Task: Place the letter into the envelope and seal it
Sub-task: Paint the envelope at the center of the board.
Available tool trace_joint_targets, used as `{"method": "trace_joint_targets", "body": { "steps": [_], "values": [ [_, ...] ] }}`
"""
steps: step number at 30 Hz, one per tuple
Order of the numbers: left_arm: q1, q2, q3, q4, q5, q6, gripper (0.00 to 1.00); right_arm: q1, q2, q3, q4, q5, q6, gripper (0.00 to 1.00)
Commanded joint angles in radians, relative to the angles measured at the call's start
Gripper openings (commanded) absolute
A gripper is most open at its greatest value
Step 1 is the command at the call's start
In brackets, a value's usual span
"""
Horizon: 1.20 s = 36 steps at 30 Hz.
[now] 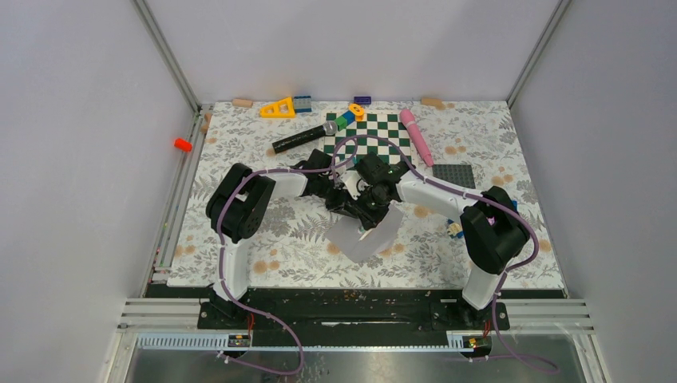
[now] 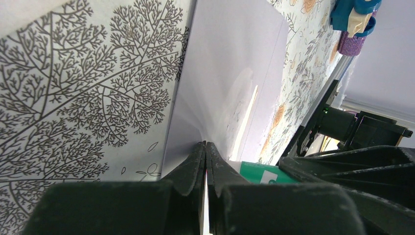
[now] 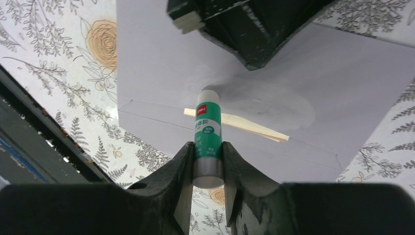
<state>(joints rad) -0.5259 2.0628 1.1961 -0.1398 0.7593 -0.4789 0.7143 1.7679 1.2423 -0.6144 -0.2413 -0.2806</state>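
The light grey envelope (image 1: 363, 237) lies on the floral mat between the arms, also in the left wrist view (image 2: 230, 73) and the right wrist view (image 3: 156, 63). My left gripper (image 2: 205, 145) is shut, its tips on the envelope's face, holding it down; it shows over the envelope in the top view (image 1: 348, 196). My right gripper (image 3: 206, 149) is shut on a green glue stick (image 3: 208, 132), whose white tip rests on the envelope. A thin cream strip (image 3: 240, 126) shows at the envelope's fold line. I cannot tell if it is the letter.
A green chessboard (image 1: 377, 136), a black marker (image 1: 303, 137) and a pink pen (image 1: 417, 137) lie behind the grippers. A dark grey studded plate (image 1: 455, 174) lies at the right. Small blocks line the far edge (image 1: 278, 108).
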Motion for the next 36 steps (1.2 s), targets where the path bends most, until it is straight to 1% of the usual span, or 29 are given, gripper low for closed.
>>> {"method": "trace_joint_targets", "body": {
  "steps": [1,13,26,36],
  "values": [
    [-0.006,0.007,-0.028,-0.018,-0.153,0.056,0.0,0.009,-0.017,0.014,-0.067,-0.122,-0.035,0.0],
    [-0.008,0.01,-0.027,-0.018,-0.147,0.056,0.0,0.039,0.013,0.031,-0.071,-0.13,-0.036,0.0],
    [-0.008,0.007,-0.027,-0.017,-0.146,0.056,0.0,0.04,0.035,0.049,-0.066,-0.007,-0.006,0.0],
    [-0.008,0.002,-0.03,-0.019,-0.147,0.056,0.0,0.014,0.004,0.029,-0.067,0.022,-0.015,0.0]
  ]
}}
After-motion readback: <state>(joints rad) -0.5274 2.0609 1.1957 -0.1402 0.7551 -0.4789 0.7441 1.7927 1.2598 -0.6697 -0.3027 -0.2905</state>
